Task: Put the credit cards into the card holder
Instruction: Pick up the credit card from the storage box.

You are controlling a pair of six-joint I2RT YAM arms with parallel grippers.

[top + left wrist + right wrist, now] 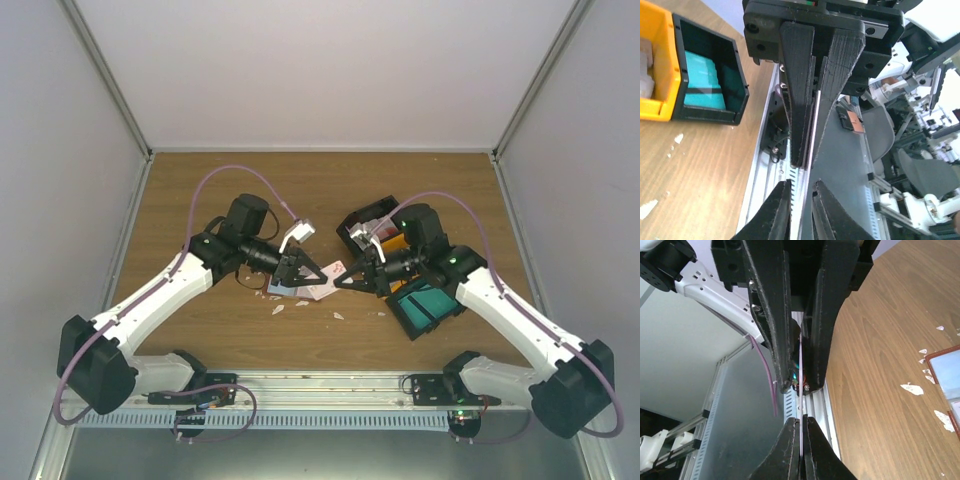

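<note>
- The credit card [812,135] is hanging in the air between the two grippers, above the table [875,365]. It is showing edge-on as a thin pale line in both wrist views.
- In the top view a pale pinkish patch is showing at the point where the two grippers are meeting; that is the card.
- The right gripper [800,419] is pinching one end of the card. Its jaws are pressed together with only the card's thin edge between them.
- The left gripper [802,182] is straddling the opposite end of the card. Its jaws are narrowly spread, with a slim gap showing beside the card, so the fingers are around it rather than clamping it.
- The two grippers are pointing tip to tip, nearly touching, at the middle of the table.
- The card holder [947,375] is lying open and flat on the table, blue-grey inner face up with its reddish-brown border showing. In the top view it is sitting just below the left gripper, on the near side.
- White scraps [911,388] are lying scattered on the wood beside the holder.
- A black bin [738,75] is sitting by the right arm and holding a teal stack [700,80].
- A yellow bin [662,75] is standing against the black bin.
</note>
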